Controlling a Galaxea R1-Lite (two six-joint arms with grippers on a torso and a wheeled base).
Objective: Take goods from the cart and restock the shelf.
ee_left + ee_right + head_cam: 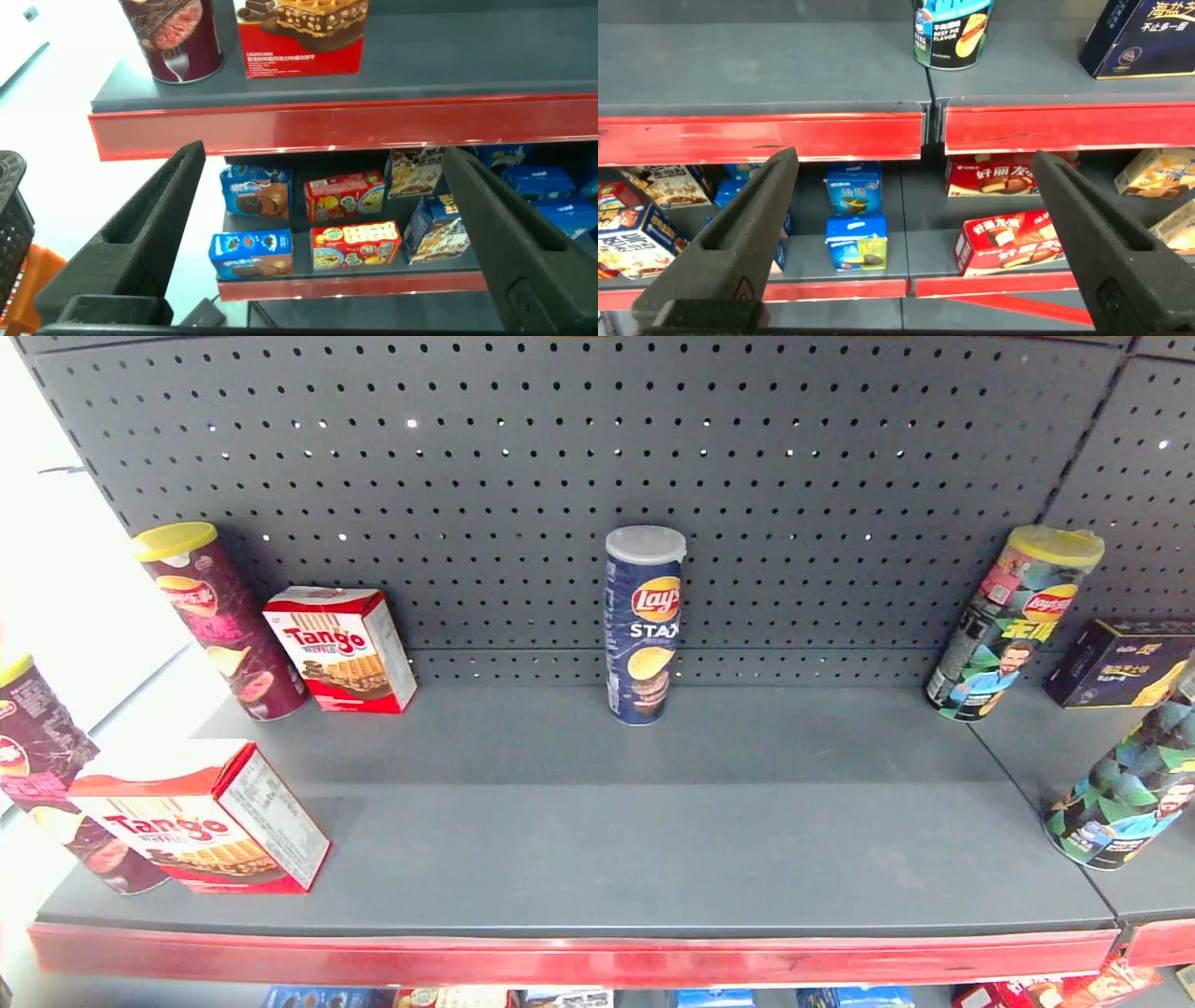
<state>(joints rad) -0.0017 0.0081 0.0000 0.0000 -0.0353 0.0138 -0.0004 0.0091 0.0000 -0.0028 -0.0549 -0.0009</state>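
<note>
A blue chip can (643, 625) stands upright at the back middle of the grey shelf (597, 840). At the left are two maroon cans (224, 621) and two red wafer boxes (341, 649); the front box (201, 821) is near the edge. Green-patterned cans (1013, 625) and a dark box (1120, 663) stand at the right. My left gripper (323, 152) is open and holds nothing, in front of and below the shelf's red edge (346, 126). My right gripper (915, 157) is also open and holds nothing, facing the red edge (757, 135) under a green can (951, 33).
A perforated back panel (597, 448) closes the shelf behind. Lower shelves hold blue biscuit boxes (254, 191) and red snack boxes (1004, 243). A black basket (11, 215) sits beside the left gripper. Wide bare shelf surface lies around the blue can.
</note>
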